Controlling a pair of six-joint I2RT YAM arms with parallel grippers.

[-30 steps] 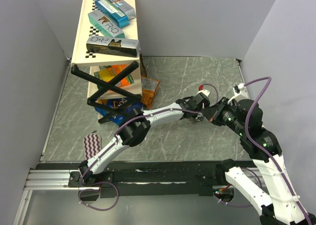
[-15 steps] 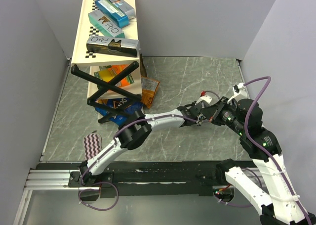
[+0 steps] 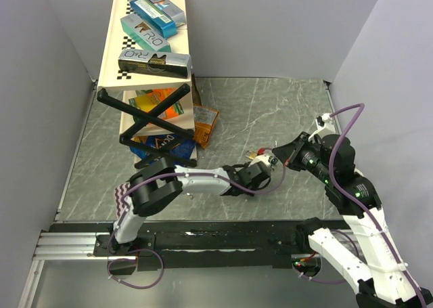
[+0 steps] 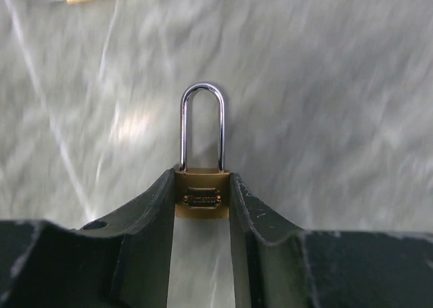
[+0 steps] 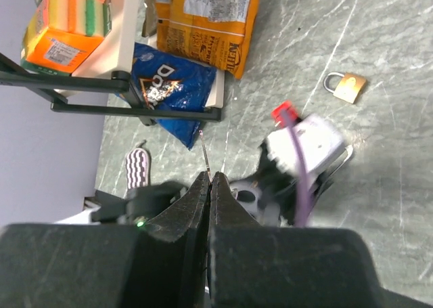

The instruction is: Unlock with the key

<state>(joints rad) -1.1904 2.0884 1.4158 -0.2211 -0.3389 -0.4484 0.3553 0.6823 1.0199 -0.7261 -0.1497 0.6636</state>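
right hand [image 5: 208, 181] pinches key [image 5: 204, 152]; left hand [image 4: 201, 183] grips padlock [image 4: 202, 200]

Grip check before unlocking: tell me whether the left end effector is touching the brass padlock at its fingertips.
Touching. Left wrist view: the brass padlock sits pinched between the left end effector's fingers, no gap either side.

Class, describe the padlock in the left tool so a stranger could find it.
Find the grey marbled table, then the left tool. Between its fingers sits a brass padlock, shackle pointing outward; the other padlock lies loose on the table.
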